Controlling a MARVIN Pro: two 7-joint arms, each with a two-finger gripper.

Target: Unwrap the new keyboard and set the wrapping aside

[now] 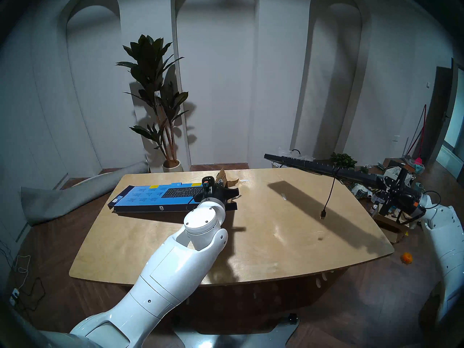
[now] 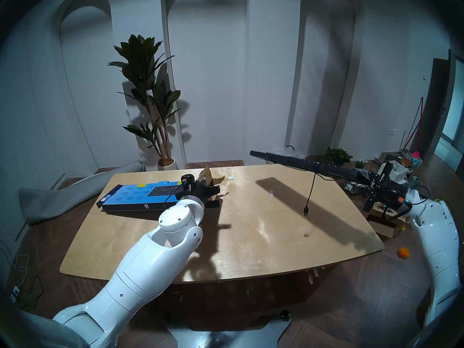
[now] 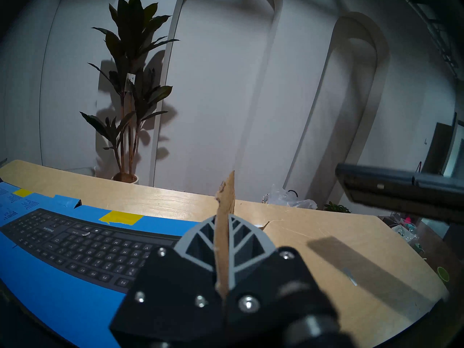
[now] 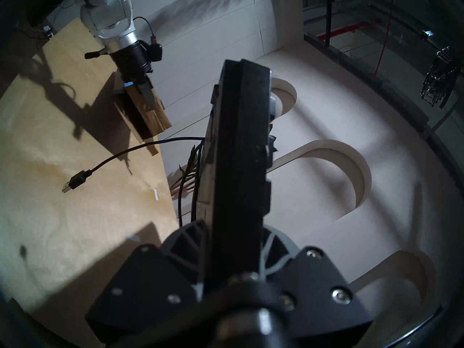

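Black and bare, the keyboard (image 1: pixel 324 166) is out, clamped in your right gripper (image 4: pixel 236 242) above the table's (image 1: pixel 251 252) right side, cable (image 1: pixel 329 196) dangling. Your left gripper (image 3: pixel 222 242) pinches a brown flap of the blue box (image 1: pixel 150 196). Left: set both down, box aside.

Matt black plastic keyboard (image 1: pixel 313 164); glossy blue cardboard box (image 1: pixel 150 196)

I see right end effector (image 1: pixel 380 183) clamping keyboard (image 1: pixel 319 164) aloft over desk (image 1: pixel 263 239), cable (image 1: pixel 330 194) dangling; blue box (image 1: pixel 150 198) lying flat
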